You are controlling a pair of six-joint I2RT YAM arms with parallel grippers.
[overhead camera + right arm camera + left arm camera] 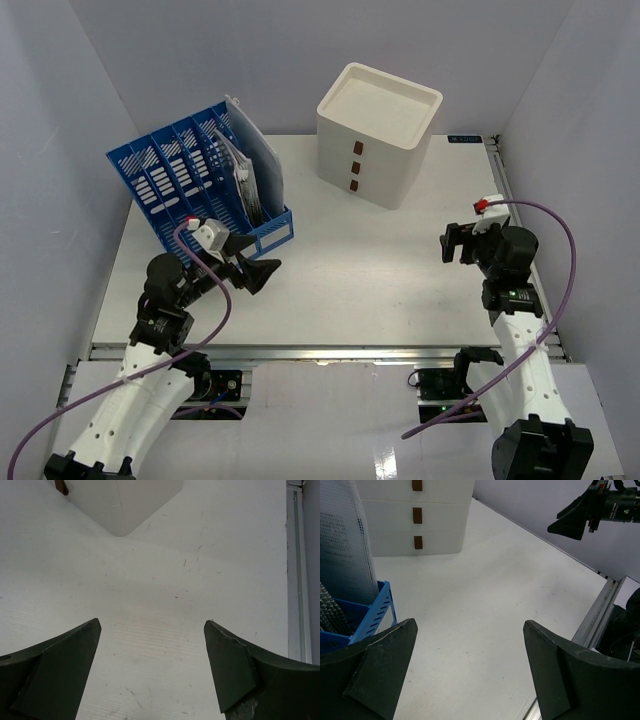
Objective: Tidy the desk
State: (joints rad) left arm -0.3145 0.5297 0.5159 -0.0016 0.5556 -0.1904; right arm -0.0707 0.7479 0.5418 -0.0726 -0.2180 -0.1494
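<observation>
The worktop (370,290) spans the scene under both arms, carrying a blue file rack (200,175) far left and a cream drawer box (378,130) far centre. The left pincer (257,273), just beside the rack, and the right pincer (457,243), near the right edge, both stand apart and empty. With nothing loose in view, the left one would probably do best to lift clear without nudging the rack.

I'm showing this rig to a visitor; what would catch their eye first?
The blue file rack stands back left with folders in its right end, and the cream drawer box sits at the back, right of centre. Over the desk the left gripper hangs open by the rack, the right gripper open near the right edge.
</observation>
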